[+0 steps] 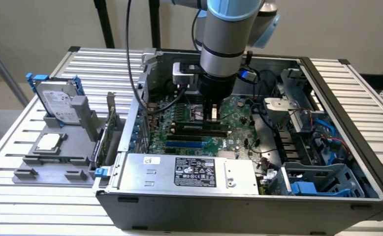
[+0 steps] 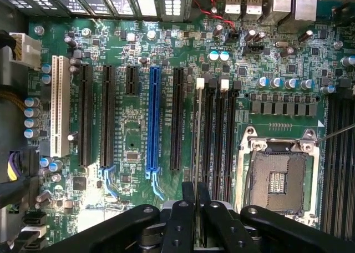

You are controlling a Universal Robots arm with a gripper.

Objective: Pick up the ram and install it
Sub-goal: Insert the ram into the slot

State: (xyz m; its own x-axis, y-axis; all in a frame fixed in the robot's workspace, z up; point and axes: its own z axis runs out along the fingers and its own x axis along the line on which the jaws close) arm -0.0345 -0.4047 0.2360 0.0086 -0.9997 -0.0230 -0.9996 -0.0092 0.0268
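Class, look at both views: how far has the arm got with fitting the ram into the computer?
Done: the ram is picked up and carried inside the open computer case. In hand: the pincer is shut on the ram, holding it edge-on over the black memory slots beside the empty processor socket. Left: whether it is seated cannot be told; the pincer has not let go.

The exterior view looks down at an angle from in front of the open grey metal computer case (image 1: pixel 244 196) on the slatted metal worktop (image 1: pixel 20 187), from moderately far. The wrist view looks straight down, close above the green motherboard (image 2: pixel 127 136). Both views share that motherboard (image 1: pixel 178 132).
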